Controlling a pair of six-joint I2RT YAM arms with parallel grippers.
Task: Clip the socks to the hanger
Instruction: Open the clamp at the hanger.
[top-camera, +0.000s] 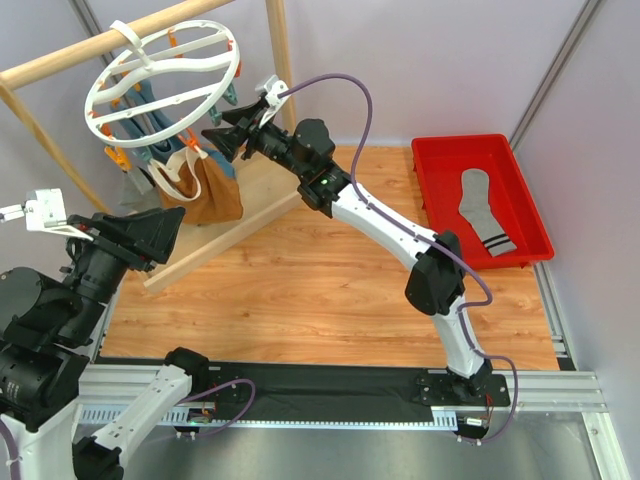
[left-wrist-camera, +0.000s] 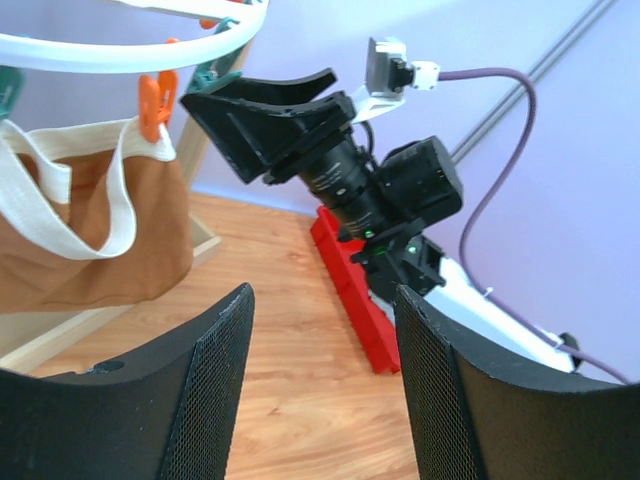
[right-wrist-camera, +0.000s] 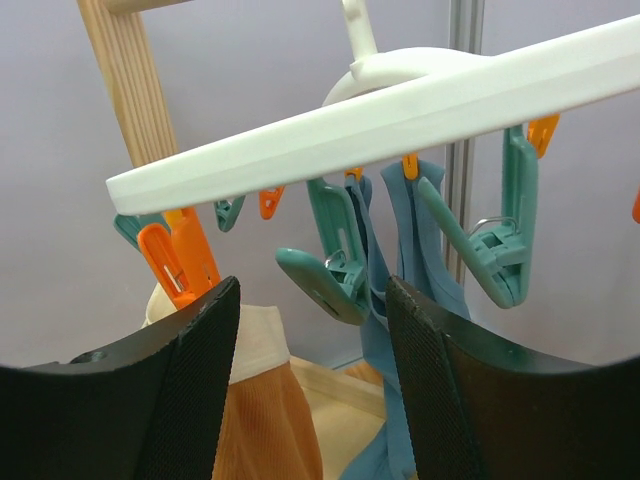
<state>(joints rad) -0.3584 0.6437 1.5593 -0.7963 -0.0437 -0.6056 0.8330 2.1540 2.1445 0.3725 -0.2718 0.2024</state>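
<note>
We've got a white hanger (right-wrist-camera: 400, 110) with orange clips (right-wrist-camera: 180, 262) and teal clips (right-wrist-camera: 505, 250), a light grey sock (top-camera: 480, 210) with a black-and-white striped cuff, a red tray (top-camera: 445, 150), a brown tote bag (top-camera: 210, 195) with cream handles (left-wrist-camera: 100, 215), and a teal-blue cloth (right-wrist-camera: 420, 270).

Right gripper (right-wrist-camera: 312, 300) hovering wide apart beneath the round white plastic drying hanger (right-wrist-camera: 400, 110).
Its black mesh-faced fingers (right-wrist-camera: 190, 400) are framing a dangling teal plastic clip (right-wrist-camera: 325, 275); an orange plastic clip (right-wrist-camera: 180, 262) is hanging at left, a teal-blue cloth (right-wrist-camera: 425, 290) is drooping behind.
</note>
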